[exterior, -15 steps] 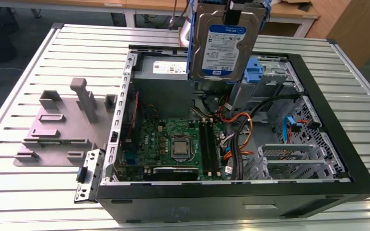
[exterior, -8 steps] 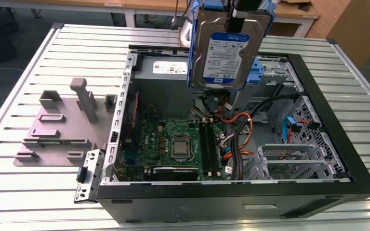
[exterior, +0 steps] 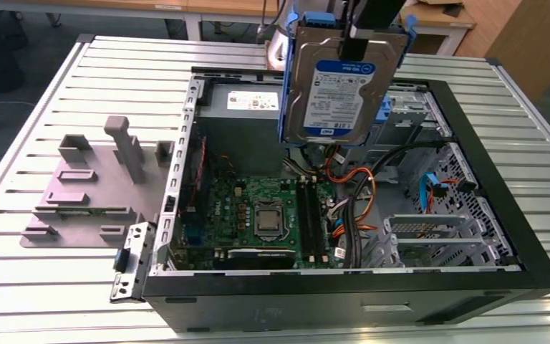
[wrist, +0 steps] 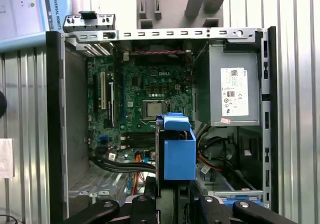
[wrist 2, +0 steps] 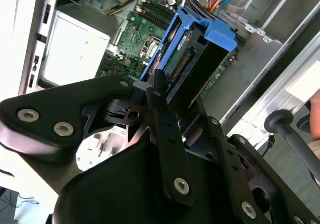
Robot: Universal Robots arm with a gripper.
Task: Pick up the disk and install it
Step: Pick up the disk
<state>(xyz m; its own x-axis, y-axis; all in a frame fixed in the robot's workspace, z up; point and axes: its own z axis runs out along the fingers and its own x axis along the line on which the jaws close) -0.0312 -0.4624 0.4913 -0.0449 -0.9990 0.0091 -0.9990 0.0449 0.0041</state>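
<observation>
One pincer (exterior: 354, 51) hangs over one open computer case (exterior: 351, 284) and is clamped on the disk (exterior: 337, 86). It grips the disk at the top edge, with one black finger lying across the labelled face. The disk hangs upright in the air above the case's interior and touches nothing inside. Its silver body with the blue-and-white label faces the exterior camera, and its blue carrier frame shows along both sides.

In the second wrist view the pincer (wrist 2: 162, 87) is closed on the end of the disk (wrist 2: 195, 54), whose blue frame points down toward the motherboard (wrist 2: 142, 39). In the first wrist view the disk (wrist: 177, 154) appears edge-on as a blue block in front of the case (wrist: 55, 109).

The case lies on its side on a slatted metal table (exterior: 26, 301). Inside it are one green motherboard (exterior: 241, 208) with one processor socket (exterior: 267, 216) and one grey power supply box (exterior: 246, 104) with a white sticker. There are also bundles of orange, black and blue cables. One grey fixture (exterior: 94, 186) with several upright blocks sits on the table just beside the case, on the exterior view's left.
</observation>
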